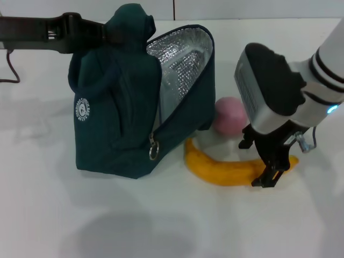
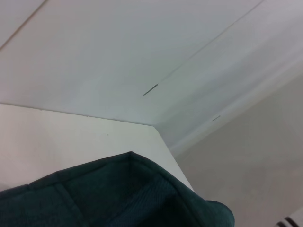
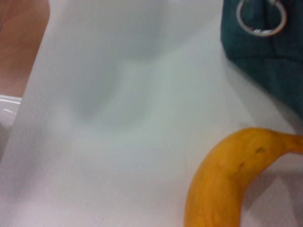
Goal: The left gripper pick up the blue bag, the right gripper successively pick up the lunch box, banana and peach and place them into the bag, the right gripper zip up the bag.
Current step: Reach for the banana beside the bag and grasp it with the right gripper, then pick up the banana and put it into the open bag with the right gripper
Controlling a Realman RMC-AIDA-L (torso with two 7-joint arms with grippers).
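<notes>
The blue bag point(image 1: 115, 115) stands on the white table, its flap open and the silver lining point(image 1: 183, 56) showing. My left gripper point(image 1: 107, 32) reaches in from the left and is shut on the bag's top; its fabric fills the bottom of the left wrist view point(image 2: 118, 198). The lunch box shows only as a clear glossy shape inside the opening point(image 1: 173, 88). The banana point(image 1: 226, 171) lies in front of the bag, also in the right wrist view point(image 3: 227, 179). My right gripper point(image 1: 259, 163) is open, down over the banana's right end, a finger on each side. The pink peach point(image 1: 230, 115) sits behind the banana.
The bag's ring zip pull point(image 1: 153, 151) hangs at its front corner, also in the right wrist view point(image 3: 261, 19). A dark cable point(image 1: 8, 67) lies at the far left. The table's edge, with a brown surface point(image 3: 21, 42) beyond it, shows in the right wrist view.
</notes>
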